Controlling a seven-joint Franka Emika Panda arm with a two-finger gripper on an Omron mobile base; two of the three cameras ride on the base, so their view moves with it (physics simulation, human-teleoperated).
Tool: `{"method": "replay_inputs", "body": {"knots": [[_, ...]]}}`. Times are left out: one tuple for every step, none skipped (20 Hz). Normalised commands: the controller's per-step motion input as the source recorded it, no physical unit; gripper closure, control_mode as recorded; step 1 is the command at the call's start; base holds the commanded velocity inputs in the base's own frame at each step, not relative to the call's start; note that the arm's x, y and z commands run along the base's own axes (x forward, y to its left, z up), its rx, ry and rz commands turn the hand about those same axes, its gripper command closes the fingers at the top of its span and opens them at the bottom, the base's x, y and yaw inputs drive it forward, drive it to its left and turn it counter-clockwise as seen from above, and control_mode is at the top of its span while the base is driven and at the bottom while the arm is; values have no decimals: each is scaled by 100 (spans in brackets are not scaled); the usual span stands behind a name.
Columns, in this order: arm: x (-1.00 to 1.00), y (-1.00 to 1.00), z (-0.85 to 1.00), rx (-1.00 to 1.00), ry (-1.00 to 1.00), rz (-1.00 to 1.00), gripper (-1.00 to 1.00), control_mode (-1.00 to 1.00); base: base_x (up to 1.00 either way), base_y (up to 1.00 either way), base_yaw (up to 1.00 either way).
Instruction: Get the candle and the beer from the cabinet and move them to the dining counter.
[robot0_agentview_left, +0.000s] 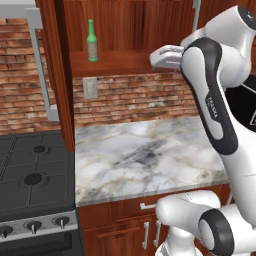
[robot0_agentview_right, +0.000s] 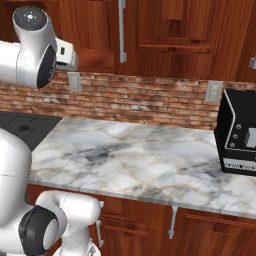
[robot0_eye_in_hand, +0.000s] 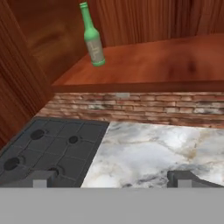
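My gripper (robot0_eye_in_hand: 113, 178) is wide open w/ nothing between the fingers; the two dark tips sit far apart at the bottom of the hand view. My hand is up at shelf height, in front of the open cabinet (robot0_agentview_left: 125, 20), right of the beer.

The beer (robot0_agentview_left: 92, 41) stands upright on the cabinet's bottom shelf (robot0_eye_in_hand: 166, 61), near the left end, close to the inner side wall. Green glass, long neck, pale label. It's well apart from my fingers; no contact.

Below the shelf: red brick wall (robot0_agentview_left: 130, 100) w/ an outlet plate (robot0_agentview_left: 90, 88), then the marble worktop (robot0_agentview_left: 145, 155). Black stove (robot0_agentview_left: 32, 175) sits left of the worktop, touching its edge. In the right base view a black appliance (robot0_agentview_right: 239, 140) stands on the worktop's far right. Can't spot the candle from here.
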Motion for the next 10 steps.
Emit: {"method": "replay_inputs", "body": {"knots": [[0, -35, 5, -12, -11, -37, -100, -100, 0, 0, 0], [0, -37, 6, -12, -12, -38, -100, -100, 0, 0, 0], [0, -37, 5, -13, -15, -37, -100, -100, 0, 0, 0], [0, -37, 3, -13, -16, -37, -100, -100, 0, 0, 0], [0, -37, 0, -13, -19, -35, -100, -100, 0, 0, 0], [0, -36, 0, -15, -21, -35, -100, -100, 0, 0, 0], [1, -35, 0, -17, -23, -34, -100, -100, 0, 0, 0], [6, -36, 0, -16, -19, -33, -100, -100, 0, 0, 0], [9, -37, 5, -13, -12, -32, -100, -100, 0, 0, 0], [16, -42, 13, -7, 0, -31, -100, -100, 0, 0, 0]]}}
